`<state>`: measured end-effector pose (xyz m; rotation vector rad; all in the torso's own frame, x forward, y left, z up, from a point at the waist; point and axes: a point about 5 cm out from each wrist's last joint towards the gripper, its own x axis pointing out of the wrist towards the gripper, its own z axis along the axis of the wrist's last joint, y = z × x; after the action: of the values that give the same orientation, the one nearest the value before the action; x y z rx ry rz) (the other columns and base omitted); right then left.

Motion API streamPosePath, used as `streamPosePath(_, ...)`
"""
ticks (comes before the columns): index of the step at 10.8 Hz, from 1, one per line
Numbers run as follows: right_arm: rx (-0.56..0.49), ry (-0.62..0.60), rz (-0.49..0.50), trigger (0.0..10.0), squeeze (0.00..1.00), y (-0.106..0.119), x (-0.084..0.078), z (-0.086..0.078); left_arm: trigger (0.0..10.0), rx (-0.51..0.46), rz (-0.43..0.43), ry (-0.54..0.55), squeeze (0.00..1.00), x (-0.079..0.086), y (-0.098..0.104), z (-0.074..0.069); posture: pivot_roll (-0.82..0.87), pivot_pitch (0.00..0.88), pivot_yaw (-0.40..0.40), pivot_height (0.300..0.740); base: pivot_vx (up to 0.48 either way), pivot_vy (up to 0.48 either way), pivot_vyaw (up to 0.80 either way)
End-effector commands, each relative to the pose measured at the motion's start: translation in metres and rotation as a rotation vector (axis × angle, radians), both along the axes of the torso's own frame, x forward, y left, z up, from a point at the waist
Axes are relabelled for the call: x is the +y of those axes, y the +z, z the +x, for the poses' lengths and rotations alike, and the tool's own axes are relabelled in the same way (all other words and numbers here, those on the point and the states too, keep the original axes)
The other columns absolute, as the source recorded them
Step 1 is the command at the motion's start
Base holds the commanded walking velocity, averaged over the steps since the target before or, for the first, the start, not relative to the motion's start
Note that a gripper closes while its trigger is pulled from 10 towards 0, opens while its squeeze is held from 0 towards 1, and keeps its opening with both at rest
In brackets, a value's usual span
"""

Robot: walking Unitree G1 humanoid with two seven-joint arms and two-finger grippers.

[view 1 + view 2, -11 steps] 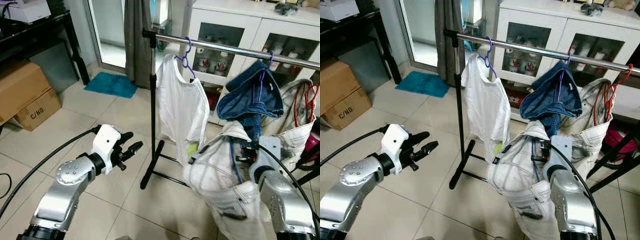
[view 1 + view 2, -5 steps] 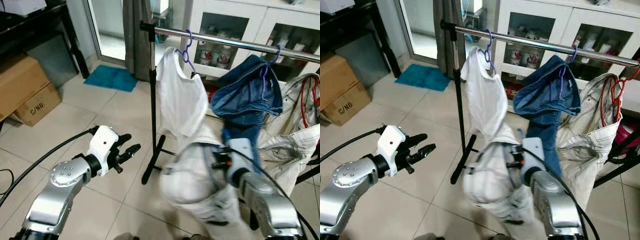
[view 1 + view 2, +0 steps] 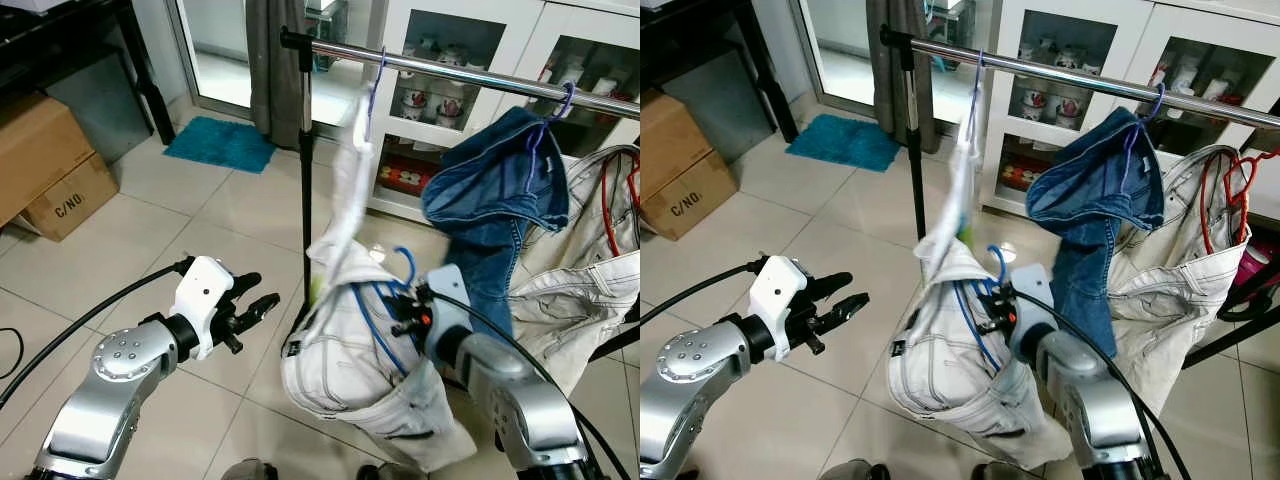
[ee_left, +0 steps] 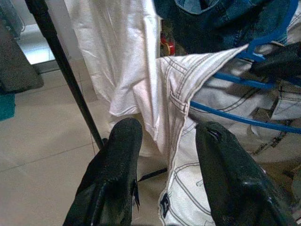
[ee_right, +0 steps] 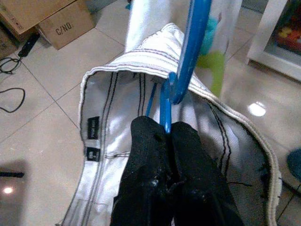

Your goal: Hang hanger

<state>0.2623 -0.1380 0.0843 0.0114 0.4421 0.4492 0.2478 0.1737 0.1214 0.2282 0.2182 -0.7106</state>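
Observation:
A blue hanger (image 3: 401, 263) carries white jeans (image 3: 340, 355) and hangs low in front of the clothes rack. My right gripper (image 5: 162, 130) is shut on the hanger just below its hook. The hook (image 3: 993, 262) sits well below the chrome rail (image 3: 450, 75). The jeans press against a white shirt (image 3: 343, 190) that hangs from the rail on a purple hanger. My left gripper (image 3: 262, 301) is open, left of the jeans and apart from them, with nothing between its fingers (image 4: 123, 141).
Blue denim (image 3: 495, 190) and white jeans (image 3: 590, 290) on a red hanger hang further right on the rail. The rack's black pole (image 3: 304, 150) stands between my arms. Cardboard boxes (image 3: 50, 170) and a teal mat (image 3: 220, 145) lie left; a white cabinet (image 3: 520, 35) stands behind.
My right arm has swung left with the hanger and jeans, from under the denim to in front of the white shirt, which has turned edge-on. My left arm has barely moved.

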Motion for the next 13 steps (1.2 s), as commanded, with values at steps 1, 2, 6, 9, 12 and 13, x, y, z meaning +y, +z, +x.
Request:
streamPosePath(1,-0.038,-0.035,-0.044,10.0,0.0,0.01,-0.008,0.007,10.0,-0.003,0.0,0.001,0.0,0.0,0.001,0.001,0.0,0.1,-0.009,0.74,0.0,0.0,0.0)
streamPosePath(2,-0.029,-0.046,-0.059,10.0,0.0,0.008,-0.01,0.008,10.0,-0.004,-0.001,0.001,0.0,0.0,0.001,0.002,0.0,0.1,-0.009,0.74,0.0,0.0,0.0)
streamPosePath(6,-0.085,-0.154,-0.117,10.0,0.0,0.021,-0.022,0.033,10.0,-0.039,0.009,0.01,0.0,-0.002,0.005,0.017,-0.01,0.027,-0.016,0.74,0.0,0.0,0.0)
streamPosePath(9,-0.188,-0.223,0.001,10.0,0.0,0.048,0.008,0.061,10.0,-0.07,0.021,0.007,0.0,-0.004,0.009,0.031,-0.02,0.0,0.002,0.74,0.0,0.0,0.0)
streamPosePath(12,-0.205,-0.43,0.166,10.0,0.0,0.065,0.017,0.084,10.0,-0.084,0.024,-0.003,0.0,-0.007,0.012,0.035,-0.01,0.0,-0.002,0.74,0.0,0.0,0.0)
streamPosePath(13,-0.236,-0.53,0.181,10.0,0.0,0.073,0.012,0.09,10.0,-0.085,0.027,-0.007,0.0,-0.007,0.012,0.035,0.0,0.0,-0.003,0.74,0.0,0.0,0.0)
